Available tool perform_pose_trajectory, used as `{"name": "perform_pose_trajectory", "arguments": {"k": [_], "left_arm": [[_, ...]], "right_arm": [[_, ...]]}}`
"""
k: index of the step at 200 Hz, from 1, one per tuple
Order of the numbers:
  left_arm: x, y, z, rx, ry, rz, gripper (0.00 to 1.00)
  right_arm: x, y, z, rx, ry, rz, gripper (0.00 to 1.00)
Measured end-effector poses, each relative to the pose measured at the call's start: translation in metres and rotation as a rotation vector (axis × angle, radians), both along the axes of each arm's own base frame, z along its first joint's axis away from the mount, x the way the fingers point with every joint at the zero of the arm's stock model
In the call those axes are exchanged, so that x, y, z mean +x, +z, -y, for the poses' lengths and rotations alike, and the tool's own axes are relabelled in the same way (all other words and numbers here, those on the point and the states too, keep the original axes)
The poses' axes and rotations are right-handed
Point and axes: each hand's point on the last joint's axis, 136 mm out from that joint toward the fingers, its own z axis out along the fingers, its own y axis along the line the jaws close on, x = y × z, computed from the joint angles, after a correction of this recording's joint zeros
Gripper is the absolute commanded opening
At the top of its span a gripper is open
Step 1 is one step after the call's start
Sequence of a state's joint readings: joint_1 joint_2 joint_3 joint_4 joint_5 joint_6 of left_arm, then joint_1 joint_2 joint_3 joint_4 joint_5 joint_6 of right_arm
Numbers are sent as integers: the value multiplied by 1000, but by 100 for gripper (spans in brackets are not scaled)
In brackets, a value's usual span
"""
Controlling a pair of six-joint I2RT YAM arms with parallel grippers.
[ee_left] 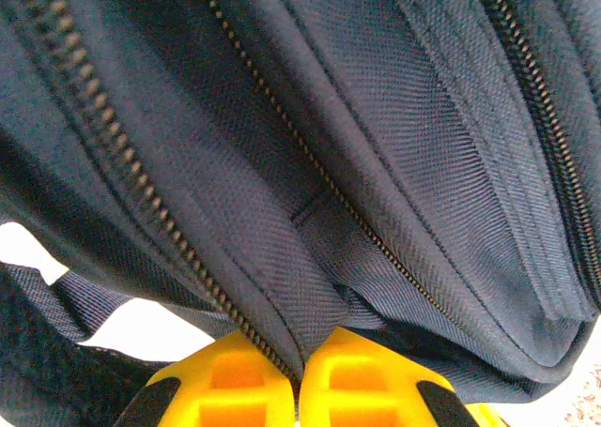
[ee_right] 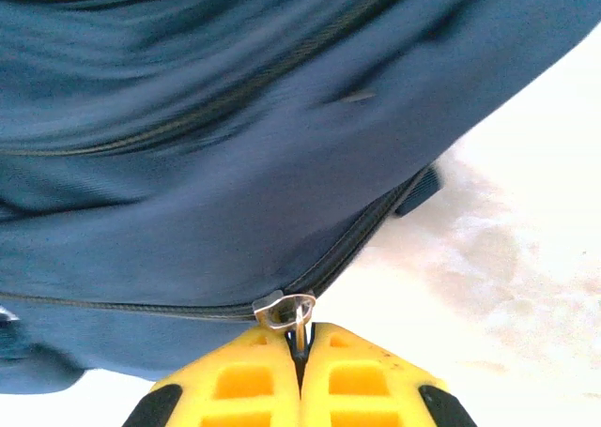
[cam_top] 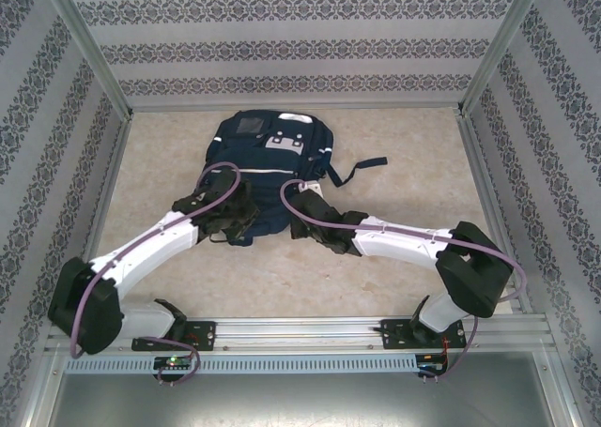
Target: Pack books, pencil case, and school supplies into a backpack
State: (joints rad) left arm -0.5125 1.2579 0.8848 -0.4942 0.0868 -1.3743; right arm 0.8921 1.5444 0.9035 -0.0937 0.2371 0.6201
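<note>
Backpack [cam_top: 272,155] lies flat mid-table [cam_top: 413,164], toward far wall. Left gripper [ee_left: 300,375]: fingers together, pinching its fabric. Right gripper [ee_right: 302,344]: fingers clamped on zipper pull [ee_right: 286,310] at near edge.

Left wrist camera: backpack [ee_left: 376,164] fabric runs off every side of the picture. The left gripper [ee_left: 299,378] is cropped by the bottom edge, and the pinched fold vanishes between its fingers [ee_left: 235,389]. Right wrist camera: the cloth is smeared with blur and the weave is lost. The right gripper [ee_right: 302,357] is cropped below, and the zipper pull [ee_right: 285,309] has its tab half buried in the seam between the pads. From above, both wrists cover the backpack's near edge, and the jaws are too small to read. The backpack's inside is hidden throughout.
</note>
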Motion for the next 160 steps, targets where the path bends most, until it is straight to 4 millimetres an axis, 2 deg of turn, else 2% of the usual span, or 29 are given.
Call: {"name": "perform_pose_trajectory", "arguments": {"k": [25, 55, 108, 160], "left_arm": [[-10, 15, -20, 19, 16, 26, 0], [-22, 22, -31, 39, 8, 26, 0], [-24, 37, -40, 30, 6, 44, 0], [-20, 50, -41, -5, -11, 64, 0]], "right_arm": [[9, -6, 15, -7, -19, -1, 0], [23, -10, 30, -20, -28, -1, 0], [68, -26, 49, -44, -41, -20, 0], [97, -30, 50, 0, -1, -53, 0]]}}
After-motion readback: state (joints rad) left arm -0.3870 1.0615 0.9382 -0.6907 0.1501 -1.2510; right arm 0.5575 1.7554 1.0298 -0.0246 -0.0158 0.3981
